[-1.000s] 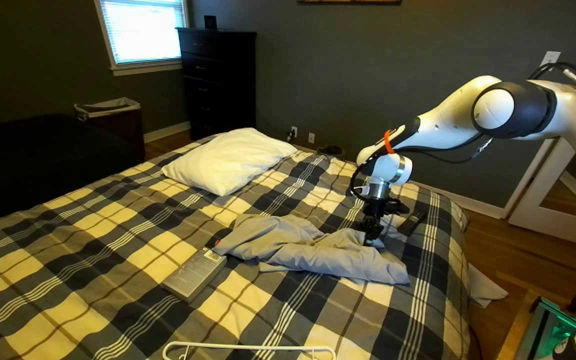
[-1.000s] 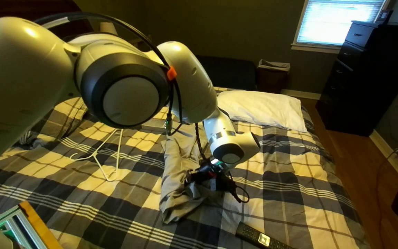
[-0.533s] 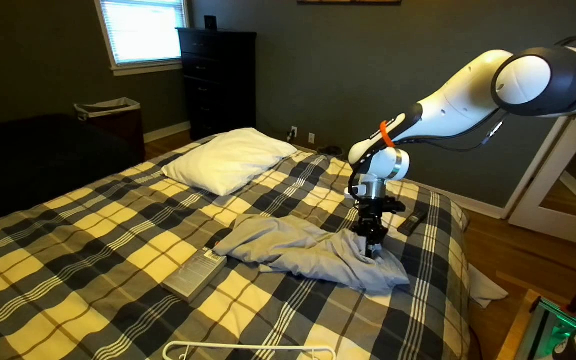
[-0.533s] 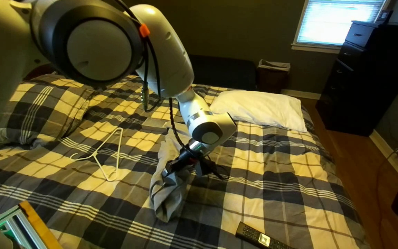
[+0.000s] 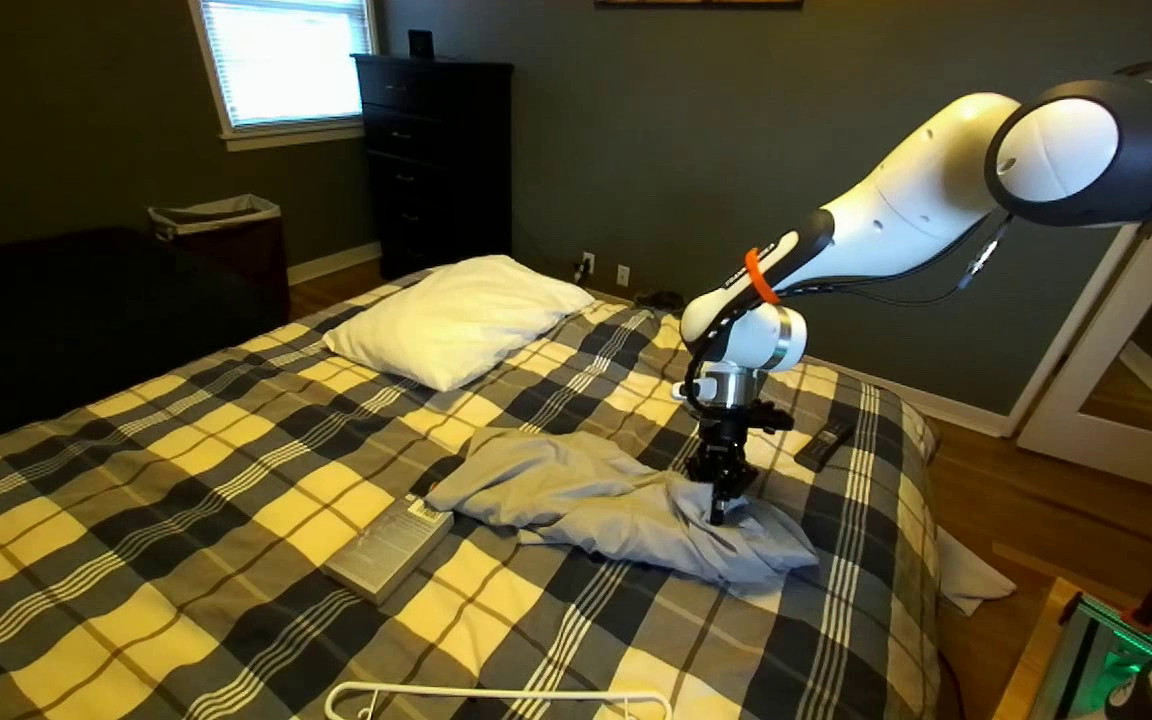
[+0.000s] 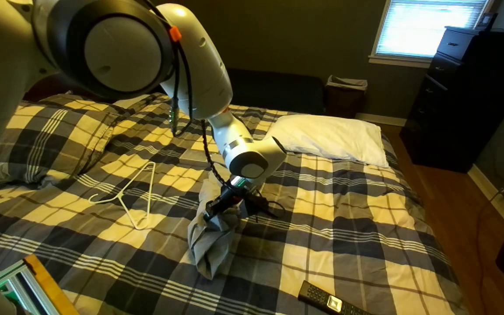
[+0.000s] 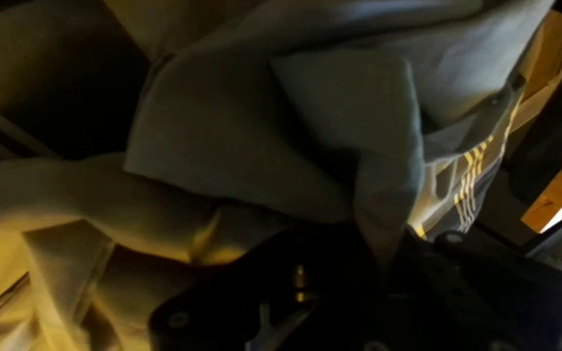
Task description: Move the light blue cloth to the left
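my gripper (image 5: 721, 508) is closed on the cloth (image 5: 606, 502), sprawled near the right edge of the bed (image 5: 226, 490) in an exterior view; box (image 5: 389, 550) just beside its left end, open bed running towards the pillow (image 5: 461, 322)!

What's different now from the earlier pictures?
In both exterior views, the gripper moved left, pulling part of the light blue cloth along. Its jaws look shut on a fold. The pillow, hanger and remote control stayed put.
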